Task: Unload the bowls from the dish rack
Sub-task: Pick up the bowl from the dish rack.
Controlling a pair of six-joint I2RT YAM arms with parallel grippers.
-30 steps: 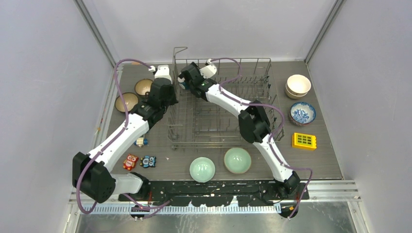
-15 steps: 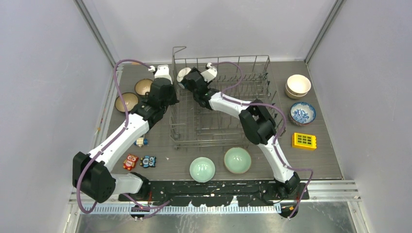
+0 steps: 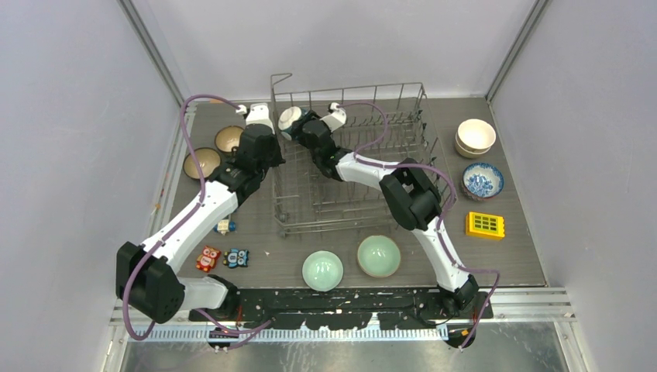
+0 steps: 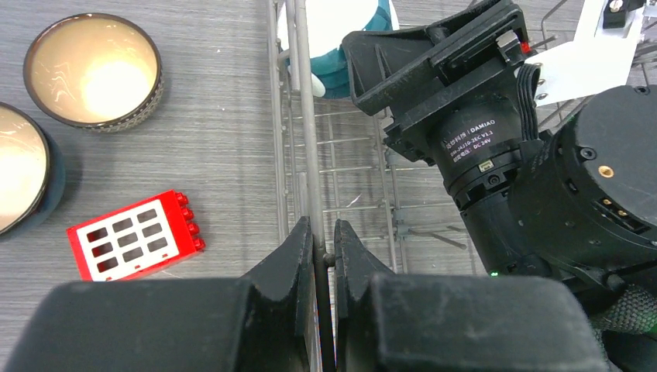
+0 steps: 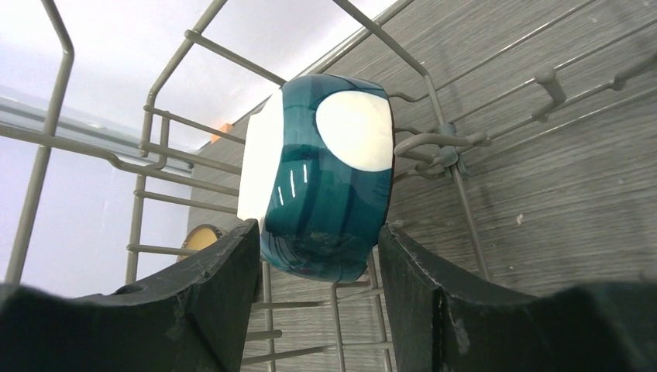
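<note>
The grey wire dish rack (image 3: 352, 167) stands mid-table. One dark teal bowl (image 5: 325, 194) with a cream inside stands on edge among the tines at its far-left corner (image 3: 290, 118). My right gripper (image 5: 318, 232) reaches into the rack with a finger (image 5: 213, 287) against each side of this bowl, still part open. My left gripper (image 4: 324, 248) is shut on the rack's left rim wire (image 4: 304, 108), just outside the rack (image 3: 262, 147). The teal bowl (image 4: 341, 46) also shows beyond that wire, partly hidden by the right wrist.
Two brown bowls (image 3: 229, 139) (image 3: 201, 163) sit left of the rack. Two mint bowls (image 3: 322, 270) (image 3: 379, 256) lie in front. Stacked cream bowls (image 3: 475, 137), a blue-and-white bowl (image 3: 483, 181) and a yellow block (image 3: 485, 225) are on the right. Toy blocks (image 3: 223, 257) lie front left.
My right gripper stayed at the rack's far-left corner and partly closed round the teal bowl. The rack shifted slightly away and left. The left arm kept its hold.
</note>
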